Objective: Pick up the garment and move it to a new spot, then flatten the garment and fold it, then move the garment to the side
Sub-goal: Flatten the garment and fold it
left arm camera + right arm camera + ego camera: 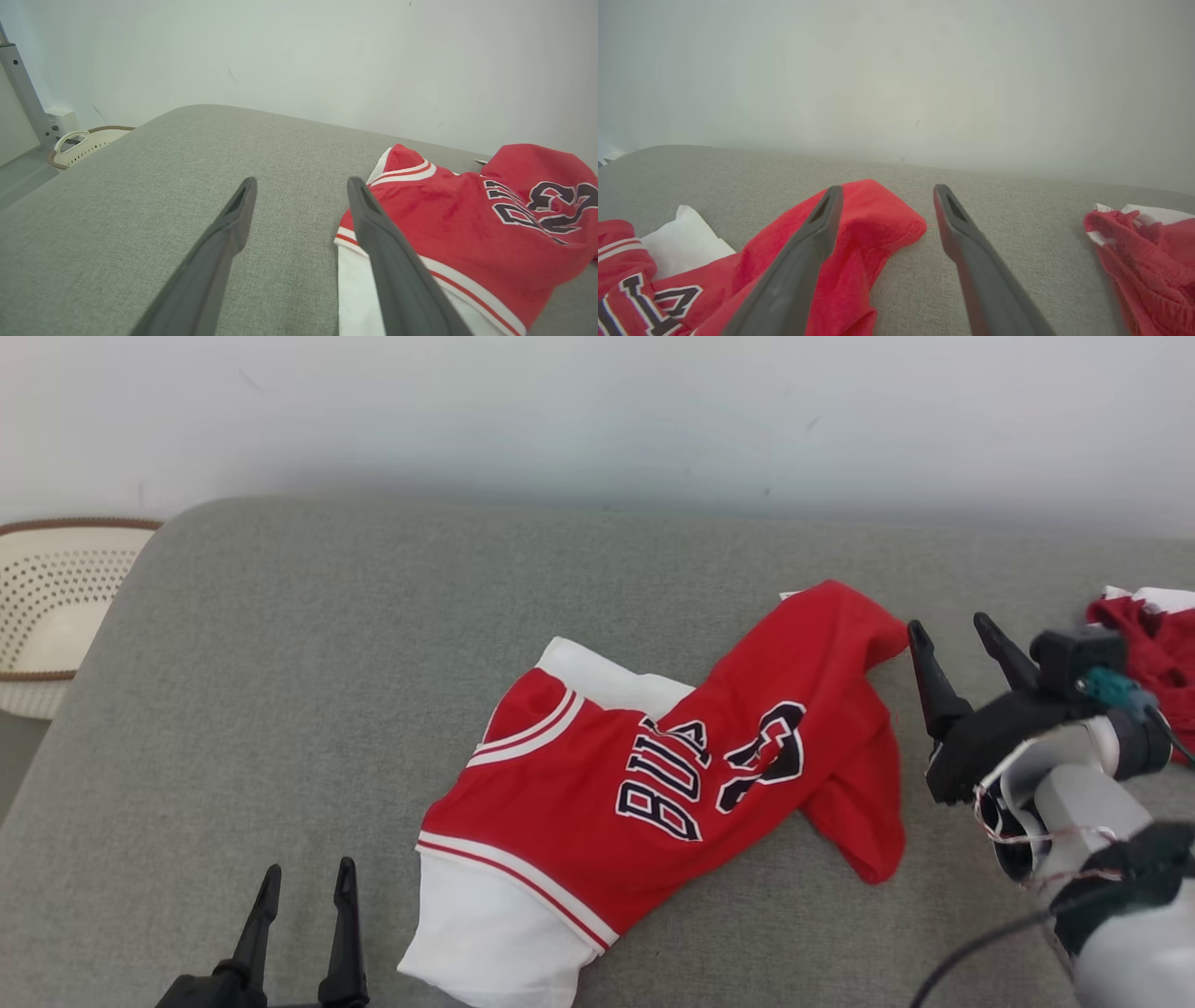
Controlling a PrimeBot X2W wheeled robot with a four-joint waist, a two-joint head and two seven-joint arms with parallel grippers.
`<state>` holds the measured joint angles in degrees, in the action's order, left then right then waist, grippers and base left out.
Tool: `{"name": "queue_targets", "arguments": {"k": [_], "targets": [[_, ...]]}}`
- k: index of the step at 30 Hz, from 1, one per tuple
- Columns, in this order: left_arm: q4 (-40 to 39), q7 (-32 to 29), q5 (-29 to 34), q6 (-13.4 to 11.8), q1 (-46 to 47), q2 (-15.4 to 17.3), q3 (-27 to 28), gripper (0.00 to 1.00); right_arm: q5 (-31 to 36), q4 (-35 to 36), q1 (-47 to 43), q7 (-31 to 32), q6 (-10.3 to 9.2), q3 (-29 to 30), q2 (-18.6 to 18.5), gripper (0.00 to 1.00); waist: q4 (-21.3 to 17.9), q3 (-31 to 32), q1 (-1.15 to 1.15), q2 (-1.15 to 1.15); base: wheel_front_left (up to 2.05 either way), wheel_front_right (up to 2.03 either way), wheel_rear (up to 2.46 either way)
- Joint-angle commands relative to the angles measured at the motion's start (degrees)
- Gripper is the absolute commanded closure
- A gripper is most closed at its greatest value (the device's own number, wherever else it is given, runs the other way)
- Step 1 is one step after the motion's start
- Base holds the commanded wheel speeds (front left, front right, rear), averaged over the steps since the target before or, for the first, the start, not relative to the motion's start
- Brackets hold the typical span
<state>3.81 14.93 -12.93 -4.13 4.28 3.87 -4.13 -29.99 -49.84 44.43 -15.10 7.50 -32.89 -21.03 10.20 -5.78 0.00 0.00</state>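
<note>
I see soft, even, bright light, a faint grey shadow along the foot of the far wall (pixel 597 476), and wide-angle bending at the wrist views' edges.

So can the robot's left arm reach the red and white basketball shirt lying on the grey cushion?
Probably yes. The left gripper is open, and the red and white basketball shirt lies close by on its right on the grey cushion, with just bare cushion between them.

Both the left claw (pixel 308 870) and right claw (pixel 952 625): long tapered dark fingers. Right wrist: black mount (pixel 980 742), pale grey housing (pixel 1088 803), teal connector (pixel 1111 689), black cable (pixel 980 947), thin wires (pixel 1004 835), possibly reddish.
</note>
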Motion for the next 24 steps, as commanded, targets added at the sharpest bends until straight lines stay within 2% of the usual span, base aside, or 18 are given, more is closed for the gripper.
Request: {"name": "queue_targets", "arguments": {"k": [1,9,14,24], "targets": [[0.0,0.2,0.5,0.2,-1.1,0.1,0.5,0.0,0.1,2.5,-2.8,-0.1,-0.02,0.9,-0.3,0.0,-1.1,1.1,0.0,0.0,0.0,0.0,0.0],[-1.0,0.2,1.2,0.2,-2.6,0.0,2.3,0.0,1.3,13.4,-18.0,-0.1,-0.02,5.3,0.8,0.0,-2.2,2.2,0.0,0.0,0.0,0.0,0.0],[-1.4,0.2,1.5,0.4,-3.1,-0.2,2.6,0.0,2.7,17.9,-24.0,0.1,-0.02,6.5,2.5,0.0,-2.4,2.0,0.0,0.0,0.0,0.0,0.0],[-1.4,0.2,1.5,0.6,-2.6,-0.5,2.6,0.0,5.2,24.6,-32.1,5.2,-0.02,9.8,5.0,0.0,-1.5,1.4,0.0,0.0,0.0,0.0,0.0]]}}
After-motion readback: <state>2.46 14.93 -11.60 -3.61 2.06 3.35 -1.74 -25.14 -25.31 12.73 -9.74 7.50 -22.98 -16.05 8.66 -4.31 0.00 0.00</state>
